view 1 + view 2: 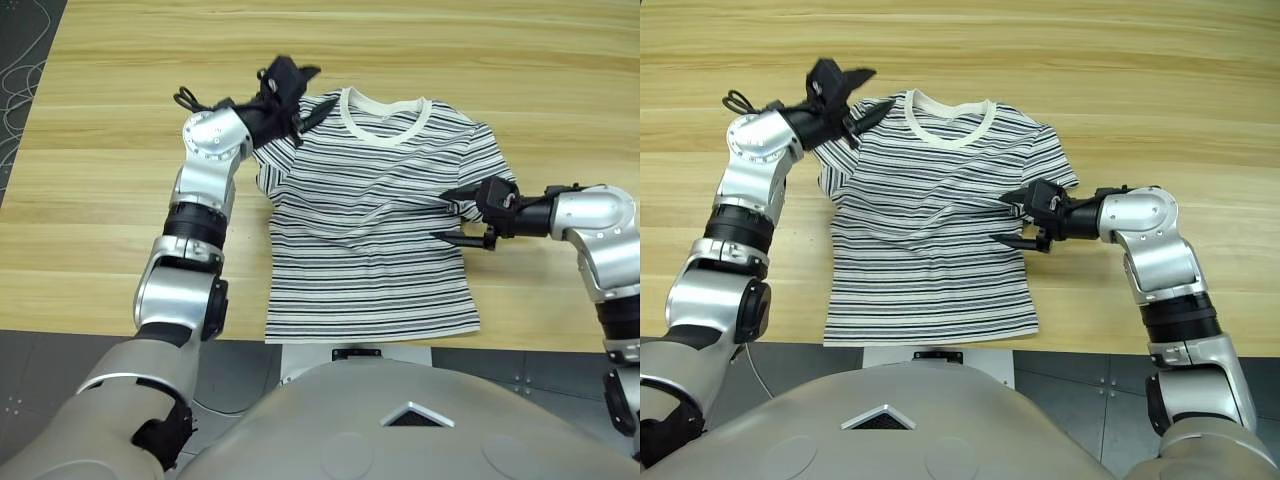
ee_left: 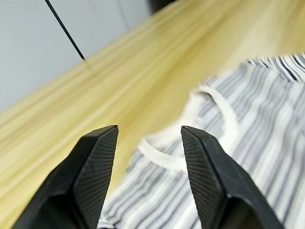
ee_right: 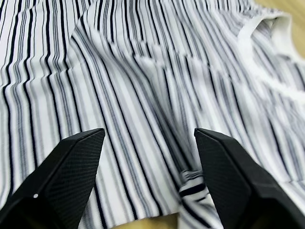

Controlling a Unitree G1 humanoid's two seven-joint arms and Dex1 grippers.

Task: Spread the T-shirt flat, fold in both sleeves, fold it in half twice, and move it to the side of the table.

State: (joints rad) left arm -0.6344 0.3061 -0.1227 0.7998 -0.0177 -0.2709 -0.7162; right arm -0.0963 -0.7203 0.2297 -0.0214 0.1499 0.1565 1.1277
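Left jaws parted above T-shirt [image 1: 370,230] shoulder; right jaws parted, empty, over its opposite side

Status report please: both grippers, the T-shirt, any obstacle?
Left gripper open, at the T-shirt left shoulder. Right gripper open, over the right sleeve side. T-shirt spread on the table, wrinkled, not folded in half.
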